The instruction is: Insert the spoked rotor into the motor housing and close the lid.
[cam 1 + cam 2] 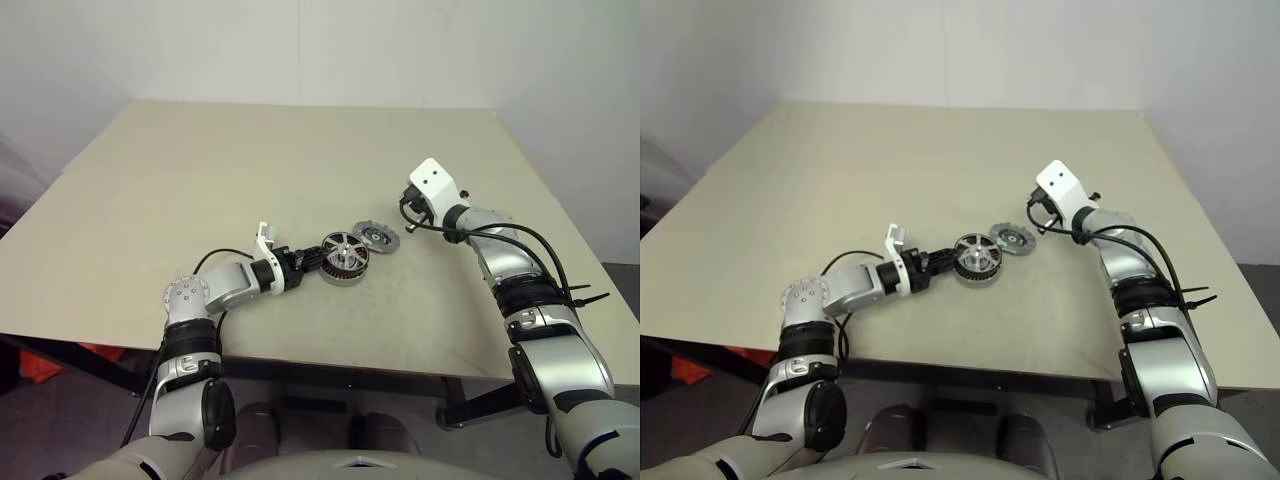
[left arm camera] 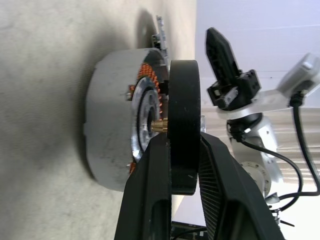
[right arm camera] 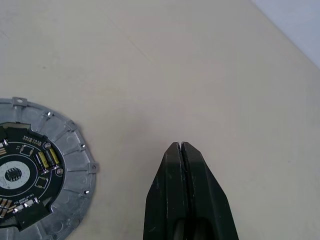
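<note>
The motor housing (image 2: 107, 125) is a grey drum with copper windings, lying on the table near the middle (image 1: 348, 272). Right over it sits the spoked rotor (image 1: 341, 248), and my left gripper (image 2: 182, 137) is shut on its black rim (image 2: 184, 100). A narrow gap with a brass shaft shows between rotor and housing. The lid (image 1: 376, 236), a flat silvery disc with a circuit board (image 3: 30, 170), lies on the table just to the right of the housing. My right gripper (image 3: 181, 147) hovers shut and holding nothing, a little to the right of the lid (image 1: 408, 208).
The beige table (image 1: 200, 180) spreads wide to the left and behind the parts. Its front edge (image 1: 330, 360) runs close below the left arm. A black cable loops off my right wrist (image 1: 500, 235).
</note>
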`<control>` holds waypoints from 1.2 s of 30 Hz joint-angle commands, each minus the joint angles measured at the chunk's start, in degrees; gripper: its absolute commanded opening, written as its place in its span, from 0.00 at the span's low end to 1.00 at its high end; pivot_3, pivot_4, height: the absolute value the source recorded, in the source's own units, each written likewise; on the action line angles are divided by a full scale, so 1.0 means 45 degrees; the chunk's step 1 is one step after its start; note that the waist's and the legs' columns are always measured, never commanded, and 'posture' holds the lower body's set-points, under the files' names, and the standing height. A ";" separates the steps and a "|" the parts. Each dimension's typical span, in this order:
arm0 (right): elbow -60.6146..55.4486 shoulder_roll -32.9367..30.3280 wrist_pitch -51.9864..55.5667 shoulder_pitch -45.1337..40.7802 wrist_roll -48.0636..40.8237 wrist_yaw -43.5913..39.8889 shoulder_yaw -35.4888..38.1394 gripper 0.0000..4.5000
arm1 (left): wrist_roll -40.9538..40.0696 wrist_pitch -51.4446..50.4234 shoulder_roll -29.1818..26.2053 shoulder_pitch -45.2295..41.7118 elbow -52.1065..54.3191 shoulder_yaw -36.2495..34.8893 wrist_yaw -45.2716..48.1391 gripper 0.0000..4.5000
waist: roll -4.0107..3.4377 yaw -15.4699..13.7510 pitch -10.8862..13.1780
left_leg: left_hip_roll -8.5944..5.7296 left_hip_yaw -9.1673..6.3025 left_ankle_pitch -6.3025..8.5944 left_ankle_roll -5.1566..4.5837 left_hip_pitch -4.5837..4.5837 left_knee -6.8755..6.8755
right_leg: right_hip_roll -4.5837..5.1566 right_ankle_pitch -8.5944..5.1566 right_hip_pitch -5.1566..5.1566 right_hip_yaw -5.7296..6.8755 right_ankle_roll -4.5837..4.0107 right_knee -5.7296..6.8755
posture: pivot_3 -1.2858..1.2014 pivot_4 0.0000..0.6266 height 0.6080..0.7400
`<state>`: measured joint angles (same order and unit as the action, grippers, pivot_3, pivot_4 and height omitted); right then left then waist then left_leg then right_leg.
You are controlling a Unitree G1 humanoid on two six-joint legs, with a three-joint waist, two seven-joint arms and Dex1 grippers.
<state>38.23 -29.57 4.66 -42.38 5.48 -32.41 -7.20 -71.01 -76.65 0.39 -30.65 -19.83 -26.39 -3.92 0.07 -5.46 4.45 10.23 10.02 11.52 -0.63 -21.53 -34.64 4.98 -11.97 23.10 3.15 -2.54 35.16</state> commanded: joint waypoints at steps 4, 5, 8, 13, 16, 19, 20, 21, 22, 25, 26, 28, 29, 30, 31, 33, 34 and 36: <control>-0.0637 -0.0065 -0.0170 -0.0114 -0.0138 0.0060 0.0377 0.00 | 0.0207 0.0173 -0.0006 -0.0306 -0.0110 0.0139 0.0529 0.09 | 0.0000 -0.0001 0.0000 | -0.0002 -0.0001 0.0000 -0.0001 0.0000 -0.0006 | 0.0001 0.0000 -0.0002 0.0000 0.0000 0.0003 | 0.52 0.00 1.00; -0.0648 -0.0062 -0.0173 -0.0109 -0.0140 0.0052 0.0374 0.00 | 0.0237 0.0187 -0.0002 -0.0307 -0.0118 0.0134 0.0548 0.09 | 0.0000 -0.0001 0.0000 | -0.0001 0.0000 0.0000 -0.0002 0.0000 -0.0008 | 0.0001 0.0000 -0.0002 0.0000 0.0000 0.0006 | 0.52 0.00 1.00; -0.0688 -0.0030 -0.0183 -0.0103 -0.0139 0.0043 0.0352 0.00 | 0.0338 0.0234 -0.0003 -0.0302 -0.0125 0.0161 0.0624 0.09 | -0.0001 -0.0002 -0.0001 | 0.0000 0.0000 0.0000 0.0000 0.0003 -0.0012 | 0.0001 0.0000 -0.0002 0.0000 0.0000 0.0012 | 0.52 0.00 1.00; -0.0652 0.0014 -0.0230 -0.0173 -0.0130 0.0040 0.0334 0.00 | 0.0745 0.0285 -0.0095 -0.0307 -0.0116 0.0355 0.0851 0.17 | -0.0001 0.0002 -0.0001 | 0.0002 0.0000 0.0000 0.0000 0.0004 -0.0013 | 0.0001 0.0000 -0.0002 0.0000 0.0000 0.0016 | 0.52 0.00 1.00; -0.0622 0.0033 -0.0255 -0.0193 -0.0115 0.0039 0.0329 0.00 | 0.0901 0.0297 -0.0161 -0.0335 -0.0093 0.0431 0.1010 0.39 | -0.0002 -0.0002 -0.0002 | 0.0001 0.0000 0.0000 -0.0001 0.0005 -0.0016 | 0.0002 0.0000 -0.0004 -0.0001 0.0000 0.0018 | 0.52 0.00 1.00; -0.0612 0.0057 -0.0262 -0.0195 -0.0099 0.0051 0.0316 0.00 | 0.0953 0.0333 -0.0225 -0.0339 -0.0001 0.0419 0.1094 0.52 | -0.0004 -0.0001 -0.0003 | 0.0000 0.0000 0.0005 0.0007 0.0023 -0.0025 | 0.0003 0.0000 -0.0023 -0.0001 -0.0001 0.0025 | 0.52 0.00 1.00; -0.0608 0.0059 -0.0264 -0.0197 -0.0099 0.0050 0.0318 0.00 | 0.0947 0.0335 -0.0249 -0.0331 0.0063 0.0414 0.1117 0.52 | -0.0004 -0.0001 -0.0003 | 0.0000 0.0000 0.0008 0.0012 0.0033 -0.0027 | 0.0003 0.0000 -0.0033 -0.0001 -0.0001 0.0029 | 0.52 0.00 1.00; -0.0604 0.0060 -0.0270 -0.0198 -0.0098 0.0050 0.0321 0.00 | 0.0943 0.0336 -0.0271 -0.0321 0.0125 0.0409 0.1140 0.52 | -0.0004 0.0000 -0.0002 | 0.0000 0.0000 0.0011 0.0019 0.0039 -0.0028 | 0.0003 0.0000 -0.0039 -0.0002 0.0000 0.0030 | 0.52 0.00 1.00; -0.0602 0.0061 -0.0278 -0.0193 -0.0098 0.0047 0.0321 0.00 | 0.0945 0.0343 -0.0297 -0.0310 0.0185 0.0397 0.1153 0.52 | -0.0004 -0.0001 -0.0003 | 0.0001 0.0000 0.0019 0.0035 0.0041 -0.0029 | 0.0003 0.0000 -0.0039 -0.0002 0.0000 0.0032 | 0.52 0.00 1.00; -0.0606 0.0079 -0.0288 -0.0172 -0.0093 0.0031 0.0299 0.00 | 0.0772 0.0200 -0.0442 -0.0163 0.0596 0.0273 0.1094 0.52 | -0.0004 0.0017 -0.0002 | 0.0003 -0.0001 0.0017 0.0038 0.0042 -0.0029 | 0.0002 0.0000 -0.0038 -0.0002 0.0000 0.0039 | 0.52 0.00 1.00; -0.0609 0.0090 -0.0285 -0.0173 -0.0091 0.0026 0.0289 0.00 | 0.0706 0.0143 -0.0483 -0.0110 0.0728 0.0229 0.1054 0.52 | -0.0004 0.0018 -0.0002 | 0.0003 -0.0001 0.0017 0.0038 0.0042 -0.0029 | 0.0001 0.0000 -0.0035 -0.0002 0.0000 0.0042 | 0.52 0.00 1.00; -0.0605 0.0111 -0.0277 -0.0191 -0.0093 0.0001 0.0271 0.00 | 0.0650 0.0095 -0.0601 0.0021 0.1075 0.0174 0.0957 0.52 | -0.0004 0.0018 -0.0002 | 0.0007 -0.0001 0.0016 0.0039 0.0041 -0.0028 | 0.0000 0.0000 -0.0033 -0.0002 0.0000 0.0044 | 0.52 0.00 1.00; -0.0601 0.0121 -0.0279 -0.0196 -0.0092 -0.0008 0.0263 0.00 | 0.0598 0.0108 -0.0648 0.0057 0.1187 0.0089 0.0899 0.52 | -0.0004 0.0024 -0.0002 | 0.0006 0.0000 0.0016 0.0039 0.0041 -0.0029 | 0.0000 0.0000 -0.0032 -0.0002 0.0000 0.0044 | 0.52 0.00 1.00; -0.0604 0.0131 -0.0276 -0.0199 -0.0095 -0.0020 0.0258 0.00 | 0.0493 0.0111 -0.0702 0.0104 0.1347 -0.0021 0.0834 0.52 | -0.0004 0.0028 -0.0003 | 0.0007 0.0000 0.0016 0.0038 0.0041 -0.0029 | 0.0000 0.0000 -0.0032 -0.0002 0.0000 0.0044 | 0.52 0.00 1.00; -0.0613 0.0138 -0.0270 -0.0199 -0.0097 -0.0034 0.0255 0.00 | 0.0387 0.0110 -0.0754 0.0136 0.1474 -0.0134 0.0740 0.52 | -0.0004 0.0035 -0.0002 | 0.0007 0.0000 0.0016 0.0038 0.0041 -0.0028 | 0.0000 0.0000 -0.0031 -0.0002 0.0000 0.0044 | 0.52 0.00 1.00; -0.0643 0.0165 -0.0256 -0.0191 -0.0101 -0.0063 0.0243 0.00 | 0.0123 0.0041 -0.0903 0.0218 0.1724 -0.0356 0.0561 0.52 | -0.0004 0.0048 -0.0002 | 0.0010 0.0000 0.0016 0.0042 0.0042 -0.0029 | -0.0002 0.0000 -0.0029 -0.0002 0.0000 0.0047 | 0.52 0.00 1.00; -0.0659 0.0180 -0.0254 -0.0190 -0.0104 -0.0092 0.0232 0.00 | -0.0002 -0.0023 -0.0970 0.0272 0.1856 -0.0448 0.0465 0.52 | -0.0004 0.0046 -0.0002 | 0.0011 0.0000 0.0016 0.0042 0.0042 -0.0029 | -0.0003 0.0000 -0.0029 -0.0002 0.0000 0.0049 | 0.52 0.00 1.00; -0.0680 0.0206 -0.0244 -0.0200 -0.0106 -0.0130 0.0216 0.00 | -0.0232 -0.0151 -0.1060 0.0398 0.2118 -0.0584 0.0265 0.52 | -0.0005 0.0033 -0.0002 | 0.0012 0.0001 0.0016 0.0044 0.0042 -0.0029 | -0.0004 0.0000 -0.0027 -0.0002 0.0000 0.0050 | 0.52 0.00 1.00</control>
<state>38.00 -28.66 4.22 -42.06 5.47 -32.84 -7.20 -69.38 -76.78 -4.06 -28.79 -13.09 -28.38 -2.22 0.05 -5.31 4.43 10.27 10.02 11.60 -0.43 -21.35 -34.76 4.97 -11.97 22.98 3.14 -2.54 35.39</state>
